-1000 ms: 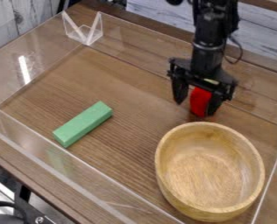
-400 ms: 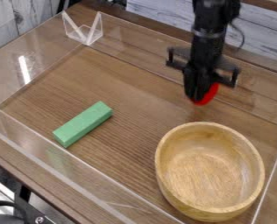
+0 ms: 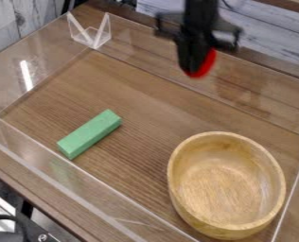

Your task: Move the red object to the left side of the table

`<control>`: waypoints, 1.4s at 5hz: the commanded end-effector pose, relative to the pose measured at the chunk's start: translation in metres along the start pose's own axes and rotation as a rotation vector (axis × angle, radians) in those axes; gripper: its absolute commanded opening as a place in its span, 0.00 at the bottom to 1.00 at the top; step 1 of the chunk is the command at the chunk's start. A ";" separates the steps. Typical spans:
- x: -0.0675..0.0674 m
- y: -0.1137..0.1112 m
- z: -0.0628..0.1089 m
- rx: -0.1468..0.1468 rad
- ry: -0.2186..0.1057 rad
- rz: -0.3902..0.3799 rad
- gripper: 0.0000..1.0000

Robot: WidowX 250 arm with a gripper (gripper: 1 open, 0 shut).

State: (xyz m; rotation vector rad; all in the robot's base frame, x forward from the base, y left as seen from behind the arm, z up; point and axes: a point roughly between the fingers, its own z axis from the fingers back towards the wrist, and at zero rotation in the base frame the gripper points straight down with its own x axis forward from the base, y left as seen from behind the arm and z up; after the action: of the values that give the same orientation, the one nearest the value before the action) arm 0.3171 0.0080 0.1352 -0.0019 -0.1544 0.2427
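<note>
The red object point(image 3: 204, 62) hangs in the air above the far middle of the table point(image 3: 139, 90), a small glossy red rounded piece. My gripper point(image 3: 199, 57) is shut on it from above, with the black fingers clamped on either side of its upper part. Motion blur smears the arm and the fruit. Its leafy top is hidden between the fingers.
A green rectangular block point(image 3: 89, 132) lies on the left half of the table. A round light wooden bowl point(image 3: 225, 182) sits at the front right. Clear acrylic walls point(image 3: 39, 57) border the table, with a clear bracket point(image 3: 89, 31) at the far left corner.
The gripper closed on the red object where it stood near the bowl, lifted it off the table, and has carried it up and toward the left.
</note>
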 end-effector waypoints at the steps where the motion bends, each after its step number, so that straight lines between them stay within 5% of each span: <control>1: -0.003 0.037 0.019 0.032 -0.038 0.105 0.00; 3: -0.009 0.089 0.008 0.114 -0.019 0.227 0.00; 5: -0.006 0.116 -0.020 0.182 0.006 0.269 0.00; 6: -0.003 0.123 -0.030 0.192 0.024 0.283 1.00; 7: 0.001 0.131 -0.041 0.197 0.039 0.300 0.00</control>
State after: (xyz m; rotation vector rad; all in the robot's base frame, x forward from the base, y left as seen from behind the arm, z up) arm 0.2852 0.1312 0.0762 0.1572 -0.0299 0.5478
